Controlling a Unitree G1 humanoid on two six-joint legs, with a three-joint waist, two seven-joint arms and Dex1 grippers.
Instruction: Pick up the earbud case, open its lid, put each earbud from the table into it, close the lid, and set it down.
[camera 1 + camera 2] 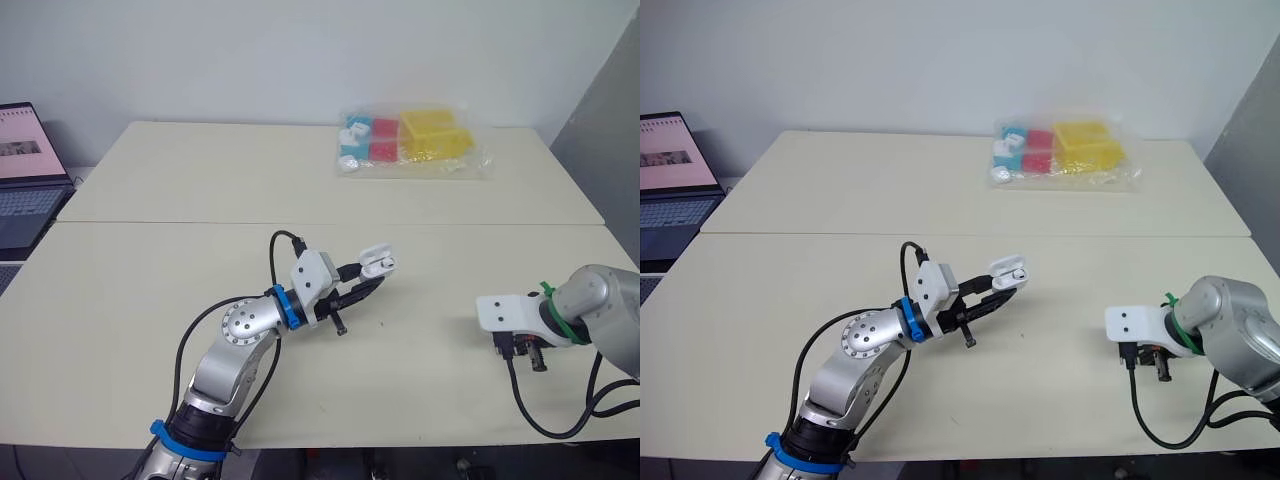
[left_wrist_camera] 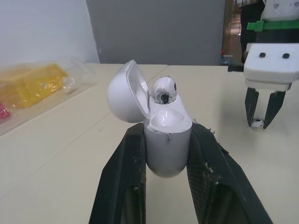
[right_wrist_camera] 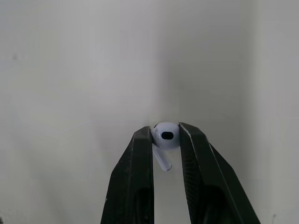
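Observation:
My left gripper (image 1: pixel 368 280) is shut on the white earbud case (image 2: pixel 166 140) and holds it above the table's middle. The lid (image 2: pixel 125 92) stands open, and one white earbud (image 2: pixel 163 90) sits in the case. Over at the right, my right gripper (image 3: pixel 166 136) points down at the table and is shut on the second white earbud (image 3: pixel 166 135), whose stem hangs between the fingers. That gripper (image 2: pixel 260 122) is also seen from the left wrist, with the earbud at its tips just over the tabletop.
A clear bag (image 1: pixel 410 142) of red, blue and yellow items lies at the far side of the cream table (image 1: pixel 150 290). A laptop (image 1: pixel 25 180) stands off the table's left edge. A seam runs across the table.

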